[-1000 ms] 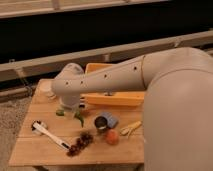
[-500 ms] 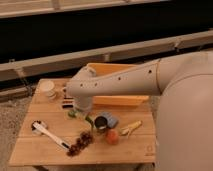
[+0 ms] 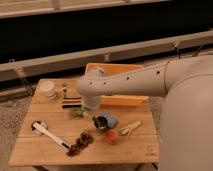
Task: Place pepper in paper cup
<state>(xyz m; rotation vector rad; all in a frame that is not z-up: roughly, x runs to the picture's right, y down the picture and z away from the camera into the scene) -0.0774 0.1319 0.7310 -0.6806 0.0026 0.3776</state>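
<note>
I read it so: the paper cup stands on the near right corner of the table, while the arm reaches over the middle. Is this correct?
Not quite. The camera view shows the paper cup on the far left corner of the table, not the near right. The arm does reach over the middle, its gripper low beside the dark can.

Surface (image 3: 45, 150): we see a light wooden slatted top filling the lower left of the frame.
Bin (image 3: 116, 68): orange-yellow, at the surface's back edge, centre of the frame.
Can (image 3: 100, 122): dark metal, mid-frame, touching a blue cloth (image 3: 112, 120) on its right.
Fruit (image 3: 112, 137): red-orange, just below the can.
Berries (image 3: 80, 144): a dark cluster, lower centre.
Utensil (image 3: 48, 134): white-handled, lower left.
Claw (image 3: 83, 111): we place it left of centre, low over the surface.
</note>
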